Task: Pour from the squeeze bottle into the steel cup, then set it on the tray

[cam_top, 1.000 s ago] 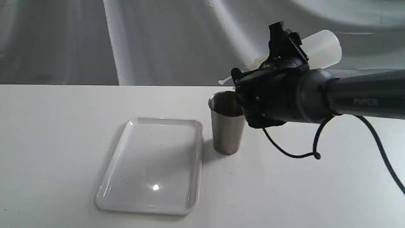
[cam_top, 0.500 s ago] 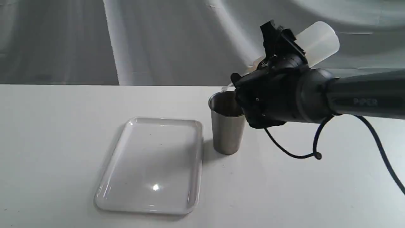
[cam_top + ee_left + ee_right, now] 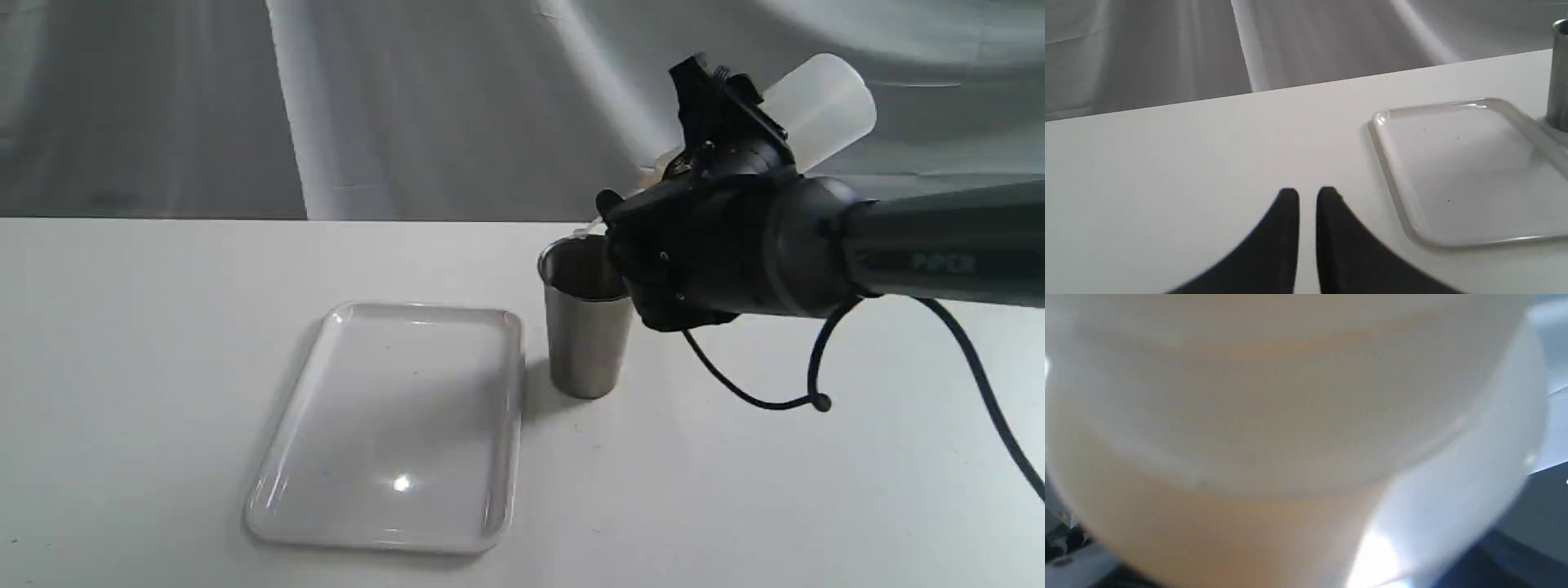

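My right gripper [image 3: 714,135] is shut on the squeeze bottle [image 3: 820,110], holding it tipped with its base up and to the right and its nozzle end down over the steel cup [image 3: 584,322]. The wrist hides most of the nozzle. In the right wrist view the bottle [image 3: 1274,428] fills the picture, whitish with a pale amber tint. The cup stands upright just right of the white tray [image 3: 396,425], which lies flat with nothing on it. My left gripper [image 3: 1307,195] hovers over bare table left of the tray [image 3: 1461,171], its fingers nearly together and holding nothing.
A black cable [image 3: 767,384] loops down from the right arm above the table right of the cup. A grey draped backdrop [image 3: 408,106] rises behind the table's far edge. The cup's side [image 3: 1559,77] shows at the edge of the left wrist view.
The bottle has tipped a little steeper over the last second, its nozzle end dropping closer to the cup's rim. Tray, cup and left gripper have not moved.
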